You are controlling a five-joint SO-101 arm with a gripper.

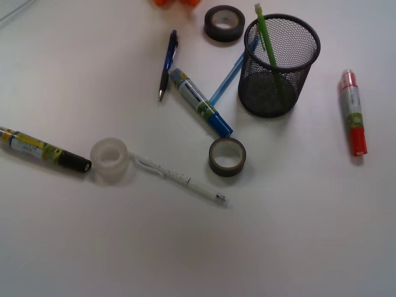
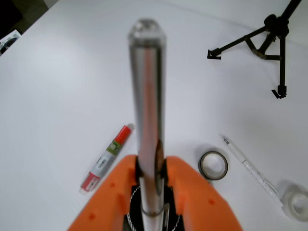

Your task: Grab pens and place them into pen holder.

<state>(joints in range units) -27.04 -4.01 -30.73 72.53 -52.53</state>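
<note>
My orange gripper point(image 2: 150, 166) is shut on the silver-grey pen point(image 2: 147, 91), which stands up toward the wrist camera. Under the jaws shows a dark round mesh, the pen holder point(image 2: 134, 217). In the front view only orange bits of the gripper point(image 1: 176, 2) show at the top edge. The black mesh pen holder point(image 1: 278, 65) stands at the back right with the light green pen point(image 1: 267, 43) inside. The light blue pen point(image 1: 230, 77) lies against its left side. The dark blue pen point(image 1: 167, 65) lies further left. The white pen point(image 1: 182, 178) lies in the middle.
A blue marker point(image 1: 201, 104) lies across the light blue pen. A black marker point(image 1: 43, 148) is at the left, a red marker point(image 1: 353, 112) at the right. Two dark tape rolls point(image 1: 227, 156) point(image 1: 224, 23) and a clear tape roll point(image 1: 110, 159) lie about. A black tripod point(image 2: 269, 33) stands beyond.
</note>
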